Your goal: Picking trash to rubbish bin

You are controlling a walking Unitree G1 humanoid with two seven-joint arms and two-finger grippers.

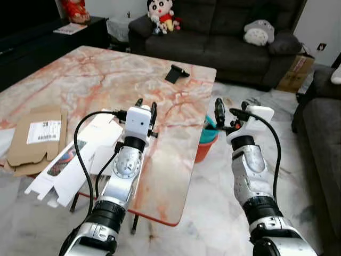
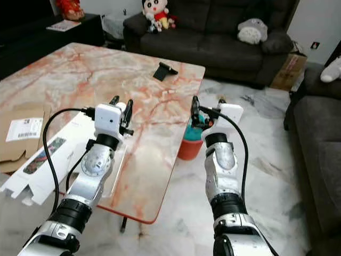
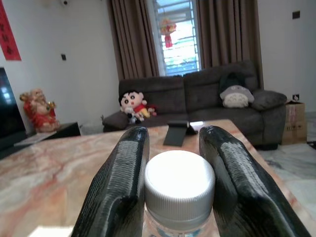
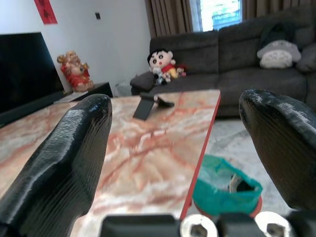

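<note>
A clear plastic bottle with a white cap (image 3: 179, 182) stands between the black fingers (image 3: 121, 187) of my left gripper (image 1: 146, 106), which is shut on it just below the cap. That gripper hovers over the marble table (image 1: 106, 80), near its right half. In the eye views the wrist camera hides the bottle. A red rubbish bin with a teal liner (image 1: 209, 140) stands on the floor against the table's right edge, with some scraps inside (image 4: 237, 185). My right gripper (image 1: 232, 109) is open, held over the floor just above and right of the bin.
Flat brown cardboard (image 1: 34, 138) and a flattened white box (image 1: 69, 160) lie on the table's near left. A black stand (image 1: 176, 72) sits at the far end. A dark sofa with plush toys (image 1: 224, 32) lies beyond, and a cardboard box (image 1: 295, 72) at the far right.
</note>
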